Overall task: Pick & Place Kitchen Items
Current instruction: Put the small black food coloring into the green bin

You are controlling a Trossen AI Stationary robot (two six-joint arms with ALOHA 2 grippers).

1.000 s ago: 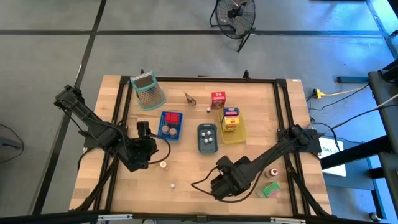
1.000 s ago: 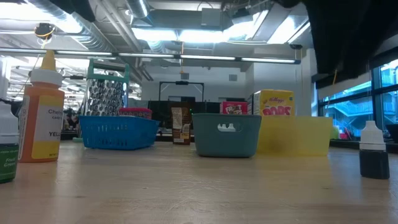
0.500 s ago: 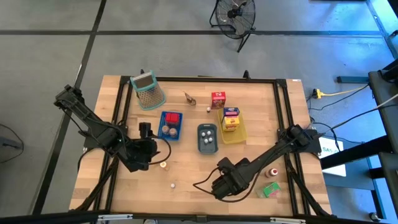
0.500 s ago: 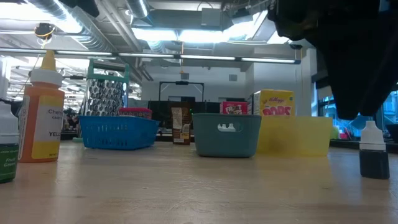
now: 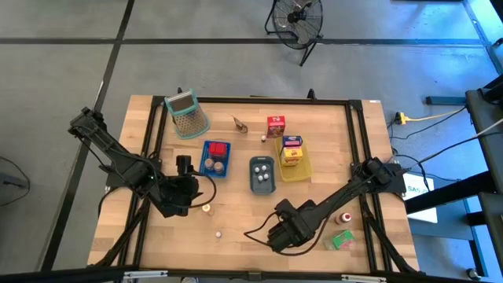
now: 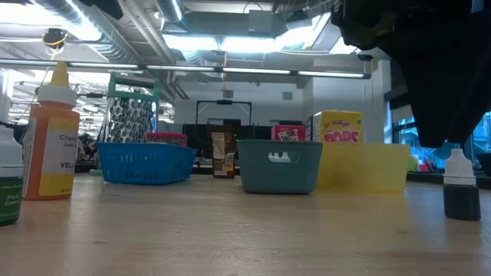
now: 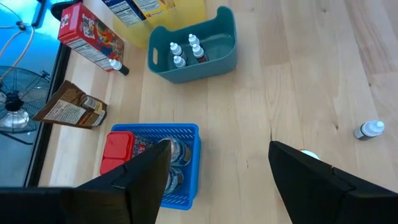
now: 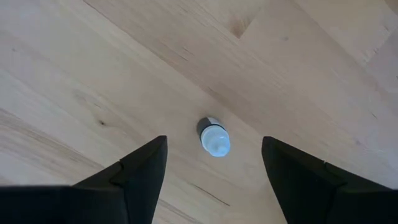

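Observation:
A small dark bottle with a white cap (image 8: 214,138) stands upright on the wood table, seen from above in the right wrist view. My right gripper (image 8: 213,143) hangs over it, pointing down, open, one finger to each side and above it. In the low view the bottle (image 6: 461,193) stands just below the dark gripper (image 6: 443,130). From above, the right gripper (image 5: 284,234) hides it. My left gripper (image 5: 189,191) waits open at the table's left, near the blue tray.
A blue tray (image 5: 215,157), a grey-blue tray (image 5: 262,174) and a yellow tray (image 5: 292,161) stand mid-table with items inside. A grater (image 5: 187,114), brown bag (image 5: 239,124) and red carton (image 5: 275,126) stand behind. A red-capped bottle (image 5: 344,218) and green carton (image 5: 342,240) lie right.
My right gripper has come down toward the white-capped bottle, still open and pointing down, then held still. The bottle has stayed where it was.

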